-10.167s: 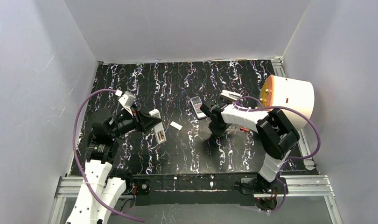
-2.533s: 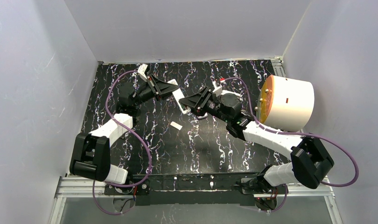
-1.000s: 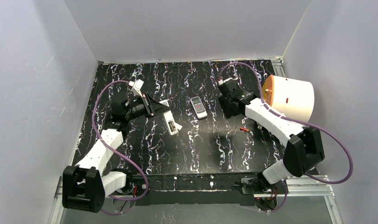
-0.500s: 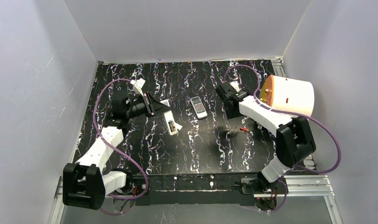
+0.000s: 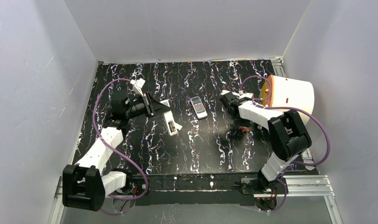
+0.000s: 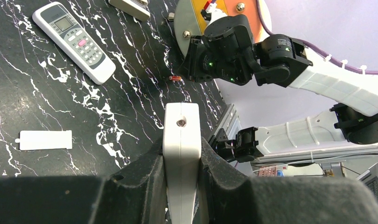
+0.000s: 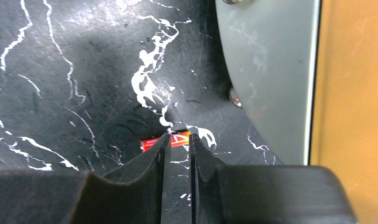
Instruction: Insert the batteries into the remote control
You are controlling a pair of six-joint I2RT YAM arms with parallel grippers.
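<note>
Holding the left arm stretched forward along the left side, wrist angling inward, and pinching the white remote control (image 6: 180, 126) tight in the left gripper (image 6: 181, 156). Holding the right arm folded sharply at the elbow, pointing the right gripper (image 7: 176, 148) steeply downward, showing only a narrow slit between the jaws, not showing whether gripping anything.

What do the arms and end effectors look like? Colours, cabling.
Left arm and right arm: white link shells, black joints, purple cable looping along each. Left end effector and right end effector: matte black, two tapered fingers.
</note>
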